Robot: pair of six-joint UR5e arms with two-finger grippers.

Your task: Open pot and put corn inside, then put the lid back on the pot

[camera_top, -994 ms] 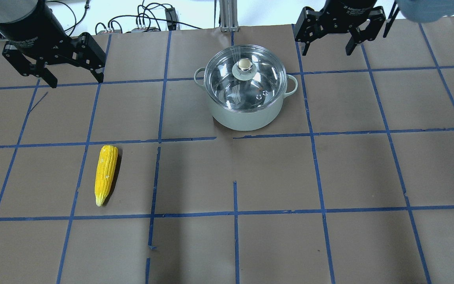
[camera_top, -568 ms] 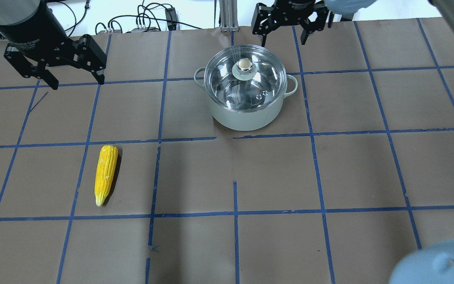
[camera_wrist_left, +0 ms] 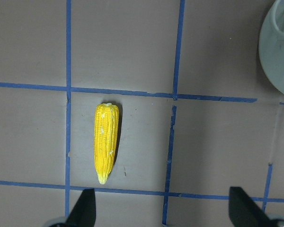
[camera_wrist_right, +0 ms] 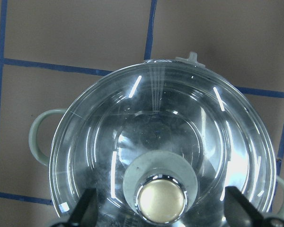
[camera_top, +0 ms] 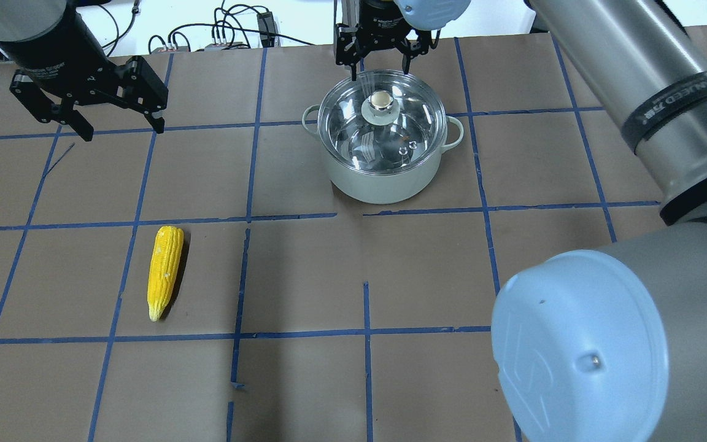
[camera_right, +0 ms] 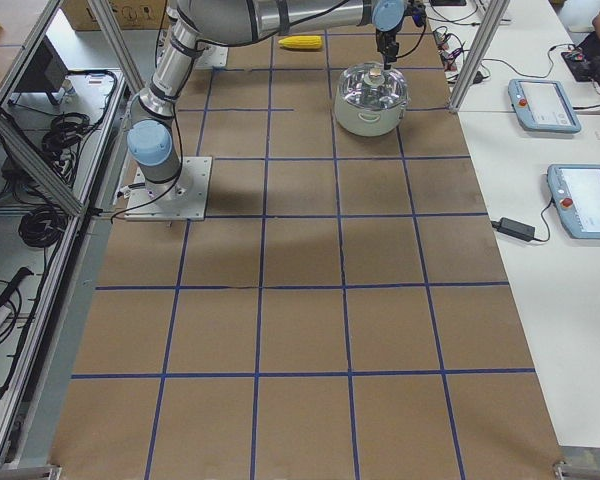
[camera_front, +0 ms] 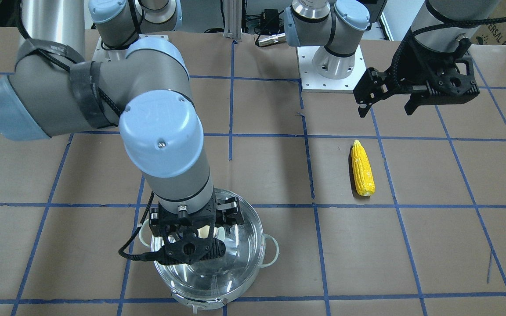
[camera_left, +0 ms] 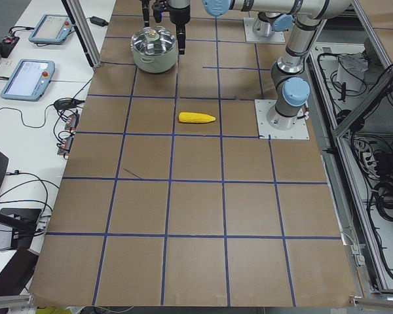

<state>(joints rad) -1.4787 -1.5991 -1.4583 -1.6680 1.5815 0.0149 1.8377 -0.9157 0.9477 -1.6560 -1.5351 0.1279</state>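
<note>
A round pale green pot [camera_top: 384, 184] with two pale green loop handles stands on the brown paper-covered table [camera_top: 427, 276] marked with a blue tape grid. It is closed by a round clear glass lid [camera_top: 384, 135] that has a pale green centre disc and a cream-gold knob [camera_top: 380, 100]. A ridged yellow corn cob [camera_top: 165, 272], tapered to a point at the end facing the robot, lies flat inside one grid square, well apart from the pot on the robot's left. The right gripper [camera_top: 378, 75] hangs over the lid with fingers spread wide either side of the knob, gripping nothing. The left gripper [camera_top: 122, 130] hangs above the table, fingers likewise spread and empty.
</note>
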